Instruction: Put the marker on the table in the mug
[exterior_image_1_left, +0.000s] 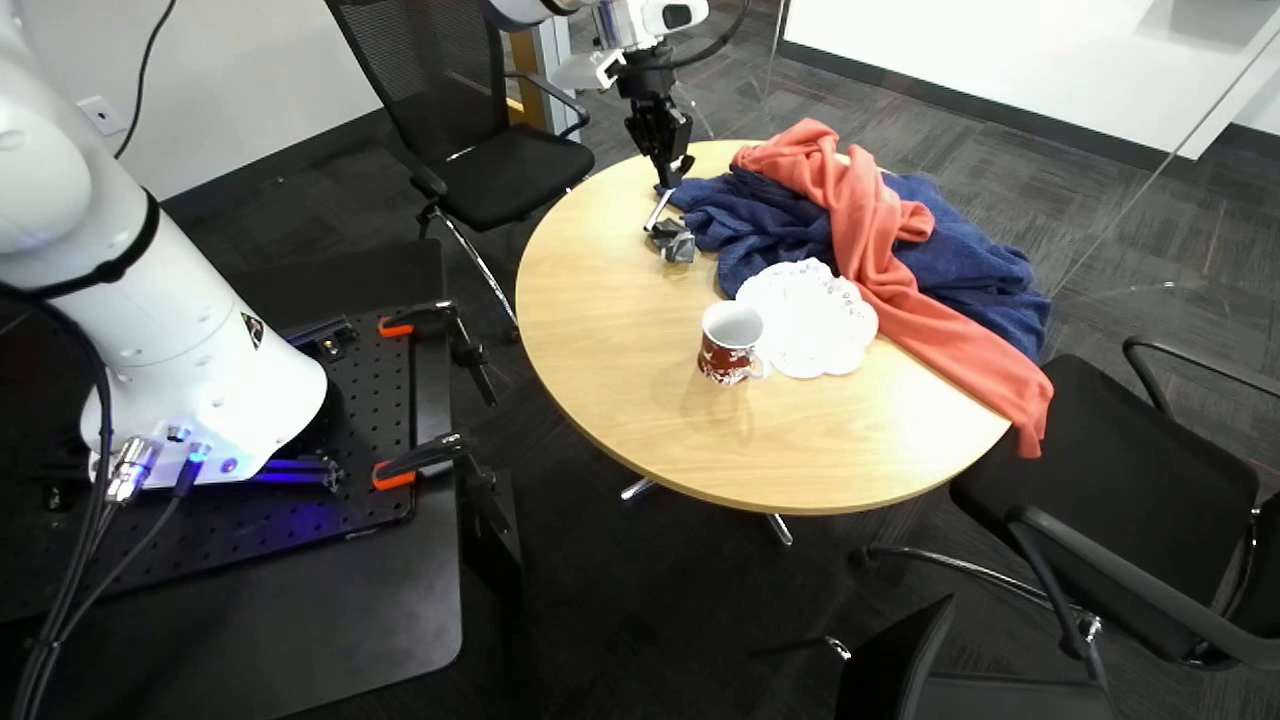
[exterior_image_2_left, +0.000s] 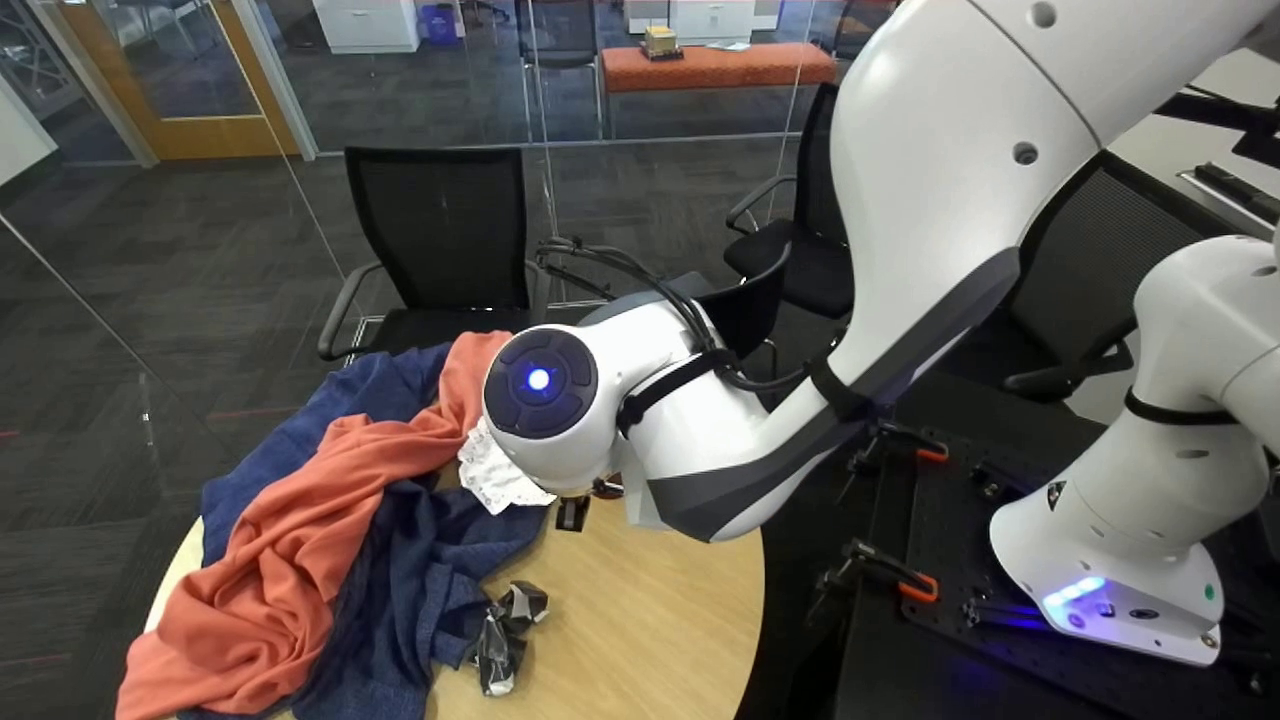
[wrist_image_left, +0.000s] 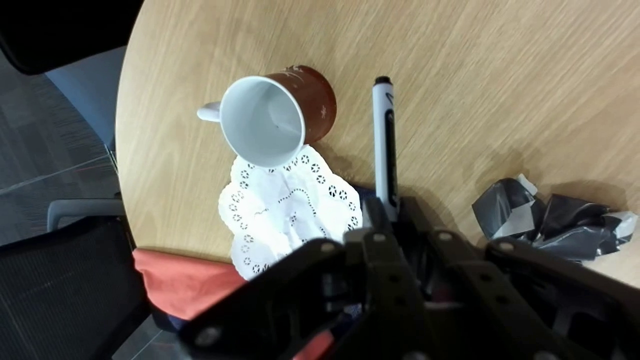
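The marker (wrist_image_left: 384, 135) is a white stick with a black label and a black end. My gripper (wrist_image_left: 394, 207) is shut on one end of it, and the rest sticks out past the fingertips. In an exterior view the gripper (exterior_image_1_left: 672, 178) holds the marker (exterior_image_1_left: 660, 208) slanting down over the far part of the round table (exterior_image_1_left: 600, 330); the exact height is unclear. The brown-and-white mug (exterior_image_1_left: 728, 360) stands upright on the table, away from the gripper. In the wrist view the mug (wrist_image_left: 312, 100) shows its empty white inside. My arm mostly hides the mug and fingers in an exterior view.
A white lace doily (exterior_image_1_left: 810, 320) lies beside the mug. A crumpled dark wrapper (exterior_image_1_left: 675, 243) lies near the marker. A blue cloth (exterior_image_1_left: 770, 220) and an orange cloth (exterior_image_1_left: 880, 230) cover the table's far side. Black chairs (exterior_image_1_left: 520, 175) stand around the table.
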